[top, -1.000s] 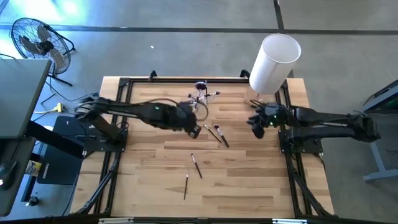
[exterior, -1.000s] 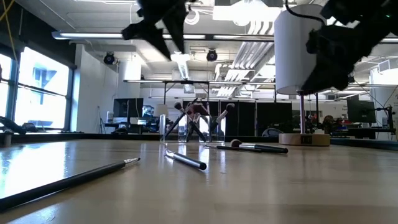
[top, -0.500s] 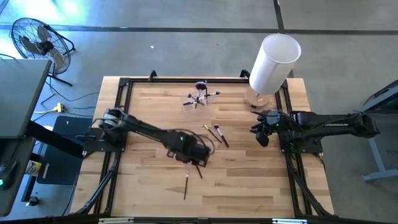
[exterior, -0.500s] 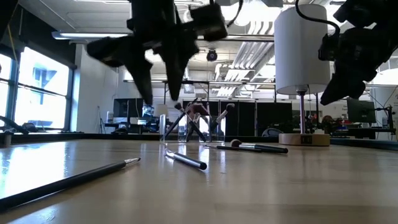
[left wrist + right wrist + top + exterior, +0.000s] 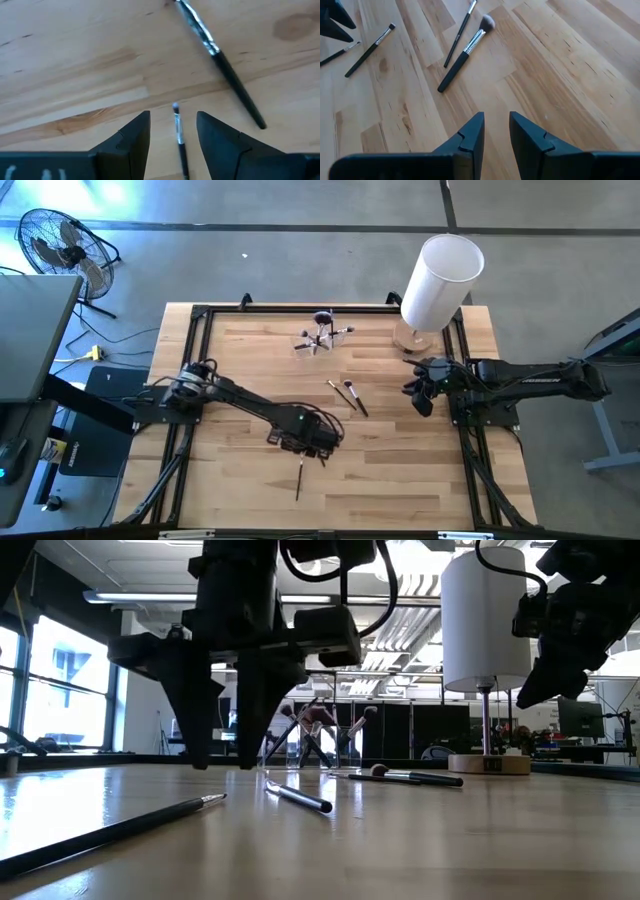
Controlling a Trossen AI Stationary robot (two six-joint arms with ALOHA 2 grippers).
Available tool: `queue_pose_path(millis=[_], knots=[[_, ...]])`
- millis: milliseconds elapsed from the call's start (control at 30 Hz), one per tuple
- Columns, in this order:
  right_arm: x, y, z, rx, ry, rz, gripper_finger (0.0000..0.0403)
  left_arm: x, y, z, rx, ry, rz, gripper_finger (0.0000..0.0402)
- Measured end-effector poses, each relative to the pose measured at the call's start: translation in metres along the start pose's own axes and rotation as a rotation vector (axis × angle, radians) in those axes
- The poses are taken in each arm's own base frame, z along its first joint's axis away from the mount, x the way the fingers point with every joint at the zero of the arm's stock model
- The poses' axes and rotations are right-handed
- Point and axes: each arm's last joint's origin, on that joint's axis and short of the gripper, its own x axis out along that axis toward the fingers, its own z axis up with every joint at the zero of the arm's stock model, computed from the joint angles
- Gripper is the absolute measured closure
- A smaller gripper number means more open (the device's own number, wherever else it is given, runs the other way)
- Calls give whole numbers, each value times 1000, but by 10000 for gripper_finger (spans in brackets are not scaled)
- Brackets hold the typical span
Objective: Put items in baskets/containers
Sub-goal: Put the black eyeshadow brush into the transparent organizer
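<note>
Makeup brushes lie scattered on the wooden desk [image 5: 400,480]. One thin brush [image 5: 299,478] lies toward the near edge, left of the middle, and its tip [image 5: 175,106] shows between the left gripper's fingers in the left wrist view. A second brush [image 5: 220,60] lies just beside it, slanting across the boards, partly under the arm in the high view. A pair of brushes [image 5: 348,394] lies near the middle of the desk, one with a pale fluffy tip [image 5: 487,21]. More brushes stand splayed in the small clear holder [image 5: 320,338] near the far edge.

The left gripper [image 5: 305,442] hangs low over the near brushes, its claw open a moderate gap with nothing in it. The right gripper [image 5: 417,388] waits near the right edge, fingers narrowly apart and empty. The tall white cylinder [image 5: 441,283] stands at the far right corner.
</note>
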Motion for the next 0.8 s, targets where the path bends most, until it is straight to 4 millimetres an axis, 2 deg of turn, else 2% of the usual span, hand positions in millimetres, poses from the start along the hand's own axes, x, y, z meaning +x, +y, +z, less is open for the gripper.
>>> queue_pose_path(millis=[267, 400, 567, 700, 800], knots=[[0, 0, 0, 2, 0, 0, 323, 0, -1, 0, 1, -5, -15, 245], [0, 0, 0, 1, 3, 5, 323, 16, -7, 2, 4, 1, -32, 245], [0, 0, 0, 1, 9, 16, 323, 25, -9, 1, 7, 47, -28, 247], [-1, 0, 0, 0, 8, 17, 323, 25, -8, 1, 9, 45, -19, 272], [-1, 1, 0, 0, 2, 20, 323, 25, -7, 4, 3, 37, -5, 316]])
